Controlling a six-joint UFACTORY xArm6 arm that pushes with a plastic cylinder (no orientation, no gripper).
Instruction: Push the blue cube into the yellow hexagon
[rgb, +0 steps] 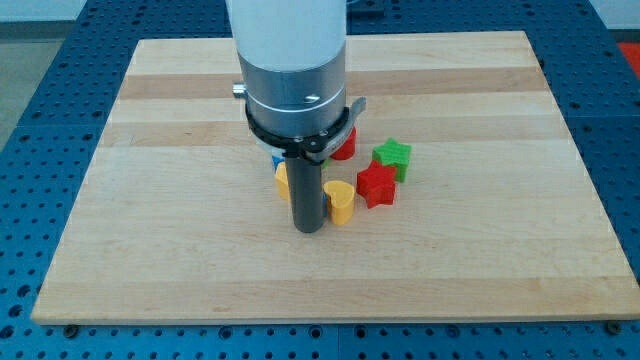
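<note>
Camera view shows my tip (308, 229) planted on the desk (150, 240), the end effector a bare rod grasping nothing. Only a sliver of the blue cube (276, 160) peeks out at the rod's left, above the tip. A yellow block (283, 180) just below it is mostly hidden; another yellow block (341, 202) touches the rod's right. No writing is legible. The arm (290, 60) descends vertically from the view's top.

1. Upper arm segment (288, 35): smooth white cylinder, glossy.
2. Below it: brushed silver metal collar (295, 92) with one small dark screw hole.
3. Black ring clamp (300, 137) under the collar, grey tab protruding at the view's right.
4. Straight dark grey rod; my tip (308, 229) blunt, flat-ended.
</note>
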